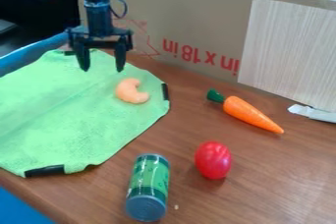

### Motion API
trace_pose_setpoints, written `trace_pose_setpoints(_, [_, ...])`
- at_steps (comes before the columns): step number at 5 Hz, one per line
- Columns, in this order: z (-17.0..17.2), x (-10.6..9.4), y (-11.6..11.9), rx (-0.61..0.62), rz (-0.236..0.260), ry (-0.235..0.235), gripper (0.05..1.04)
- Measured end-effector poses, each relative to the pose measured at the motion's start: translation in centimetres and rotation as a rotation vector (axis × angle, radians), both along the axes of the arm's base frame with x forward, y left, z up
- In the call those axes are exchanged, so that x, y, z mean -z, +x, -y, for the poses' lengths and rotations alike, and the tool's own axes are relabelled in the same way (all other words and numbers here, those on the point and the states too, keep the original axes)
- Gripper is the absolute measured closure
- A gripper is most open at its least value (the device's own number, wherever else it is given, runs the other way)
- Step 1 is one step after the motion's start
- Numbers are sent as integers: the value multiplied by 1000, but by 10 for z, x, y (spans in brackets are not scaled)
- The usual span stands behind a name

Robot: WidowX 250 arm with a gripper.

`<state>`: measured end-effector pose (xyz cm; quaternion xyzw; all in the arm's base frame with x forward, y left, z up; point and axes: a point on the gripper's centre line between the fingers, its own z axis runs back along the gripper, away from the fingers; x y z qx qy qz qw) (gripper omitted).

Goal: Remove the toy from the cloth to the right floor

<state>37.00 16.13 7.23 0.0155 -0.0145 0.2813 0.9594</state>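
Above the green cloth's far edge, black two-finger gripper (101, 65), fingers spread and empty; on the cloth near its right edge, curved peach-coloured toy (132, 91), best centred between the fingers before lowering and pinching it gently.

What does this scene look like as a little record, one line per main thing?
Surface: brown table
Cloth: green, spread out, black strips at its edges
On the cloth: curved, pale orange toy
Off the cloth: orange carrot with green top; red oval toy; green can lying on its side
Hand: black, open, over the cloth's far part
Backdrop: cardboard with red print
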Motion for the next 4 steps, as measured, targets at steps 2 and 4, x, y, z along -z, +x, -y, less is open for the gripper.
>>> trace_pose_setpoints(2, [21, 4, 5, -3, -9, -2, 83])
trace_pose_setpoints(4, [28, 17, 16, -30, -10, 39, 83])
